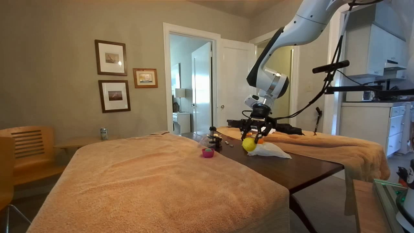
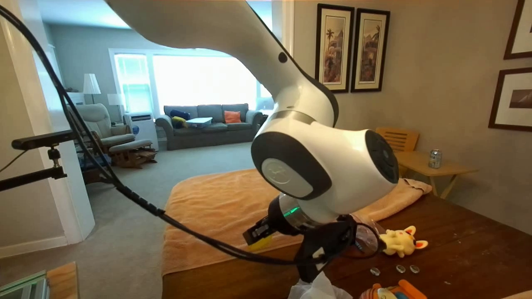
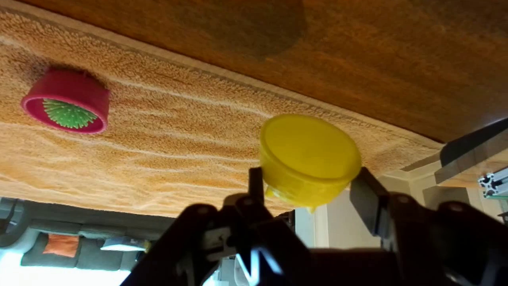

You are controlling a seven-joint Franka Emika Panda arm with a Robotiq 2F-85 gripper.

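Note:
My gripper (image 3: 309, 177) is shut on a yellow cup (image 3: 311, 149), one finger on each side, in the wrist view. The cup is tilted, with its flat round face toward the camera. It is held above the table, near the edge of an orange towel (image 3: 178, 131). The yellow cup (image 1: 249, 144) also shows in an exterior view below the gripper (image 1: 250, 140); the arm mostly hides it in an exterior view (image 2: 260, 244). A pink cup (image 3: 75, 85) with a green spiky ball (image 3: 69, 114) in it sits on the towel, apart from the gripper.
A white bag (image 1: 270, 150) lies on the dark wooden table (image 1: 291, 171) by the gripper. A pale yellow plush toy (image 2: 401, 241), several glass pebbles (image 2: 400, 269) and an orange toy (image 2: 409, 288) lie on the table. A can (image 1: 103, 133) stands on a side table.

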